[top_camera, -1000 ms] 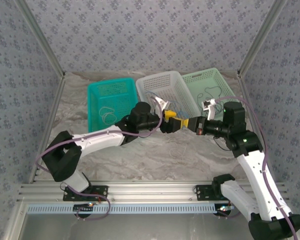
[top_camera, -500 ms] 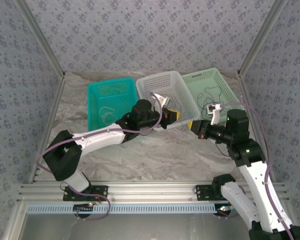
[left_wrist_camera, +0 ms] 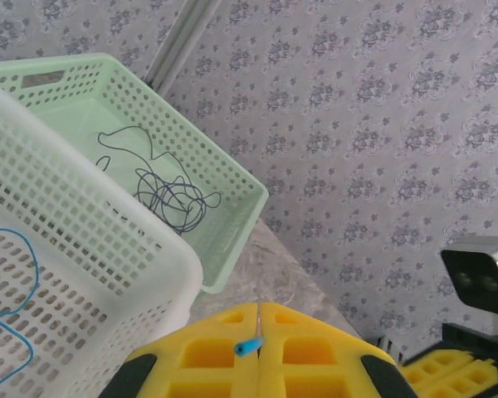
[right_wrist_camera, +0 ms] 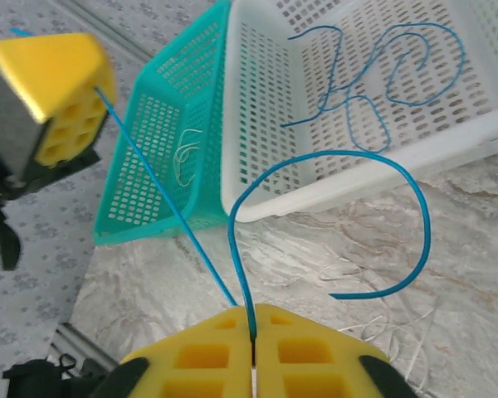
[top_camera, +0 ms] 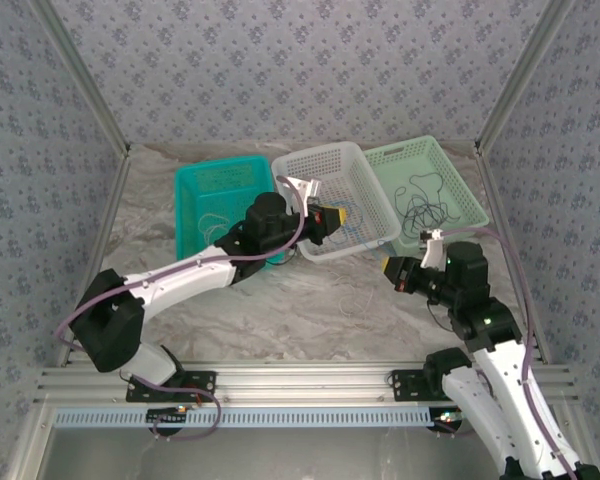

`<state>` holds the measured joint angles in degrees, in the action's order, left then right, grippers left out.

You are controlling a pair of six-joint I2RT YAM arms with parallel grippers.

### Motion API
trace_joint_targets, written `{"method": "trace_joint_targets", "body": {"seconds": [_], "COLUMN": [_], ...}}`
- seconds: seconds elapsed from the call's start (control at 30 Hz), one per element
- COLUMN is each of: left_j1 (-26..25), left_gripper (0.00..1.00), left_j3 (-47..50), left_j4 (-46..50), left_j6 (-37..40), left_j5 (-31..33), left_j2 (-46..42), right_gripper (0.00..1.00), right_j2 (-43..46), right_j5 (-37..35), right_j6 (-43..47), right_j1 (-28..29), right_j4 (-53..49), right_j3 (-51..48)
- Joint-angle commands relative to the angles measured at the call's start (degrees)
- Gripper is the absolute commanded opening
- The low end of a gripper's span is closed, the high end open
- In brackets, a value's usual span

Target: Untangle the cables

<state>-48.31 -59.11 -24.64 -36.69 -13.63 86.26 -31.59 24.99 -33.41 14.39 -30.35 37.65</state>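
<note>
blue cable [right_wrist_camera: 166, 197] stretches taut between both grippers, above the near right part of the white basket. right gripper [right_wrist_camera: 253, 323] has its yellow pads pinched tight on it, with a free loop curling to the right. left gripper [left_wrist_camera: 257, 332], by the white basket's near rim, clamps the other end, and the tip pokes out between its pads. beyond stand three baskets side by side: teal basket [right_wrist_camera: 141, 141] with a pale cable [right_wrist_camera: 185, 156], white basket [right_wrist_camera: 257, 108] with a second blue cable [right_wrist_camera: 330, 70], green basket [left_wrist_camera: 224, 166] with a black cable [left_wrist_camera: 170, 199]. a patterned wall [top_camera: 300, 70] closes the far edge.
</note>
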Motion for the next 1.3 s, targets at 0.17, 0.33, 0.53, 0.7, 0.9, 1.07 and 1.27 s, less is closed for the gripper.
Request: {"method": "trace_joint_targets", "body": {"seconds": [0.17,0.33,0.53,0.7,0.9,1.07,1.27], "left_j1": [1.39,1.35,1.07,1.18,1.24,1.28,1.21], "left_gripper": [0.00,0.00,0.00,0.00,0.00,0.00,0.00], "left_j3": [-4.11,-6.58,-9.15,-8.91,-8.64,-8.48,-8.30], "left_j4": [6.04,13.74,20.14,18.96,18.23,17.32,15.50], "left_j6": [3.48,8.66,16.71,18.31,19.59,20.11,19.80], "left_j5": [1.01,-1.31,-5.82,-9.42,-11.06,-10.81,-10.98], "left_j2": [-3.10,-3.74,-3.96,-4.33,-5.42,-5.77,-5.94], "right_gripper": [0.78,0.81,0.81,0.71,0.66,0.65,0.61], "right_j2": [2.93,1.13,-4.75,-11.25,-13.10,-13.75,-14.10], "right_j5": [-10.91,-10.61,-1.51,6.79,15.73,20.35,21.05], "right_j6": [-4.01,-0.17,1.24,5.04,3.28,-0.14,-1.24], "right_j1": [0.06,-0.49,-3.61,-4.79,-4.87,-4.68,-4.31], "right_j4": [-3.84,-7.80,-3.05,-0.28,5.16,7.50,8.19], "right_j3": [-0.47,3.69,8.00,7.55,4.90,2.89,0.25]}}
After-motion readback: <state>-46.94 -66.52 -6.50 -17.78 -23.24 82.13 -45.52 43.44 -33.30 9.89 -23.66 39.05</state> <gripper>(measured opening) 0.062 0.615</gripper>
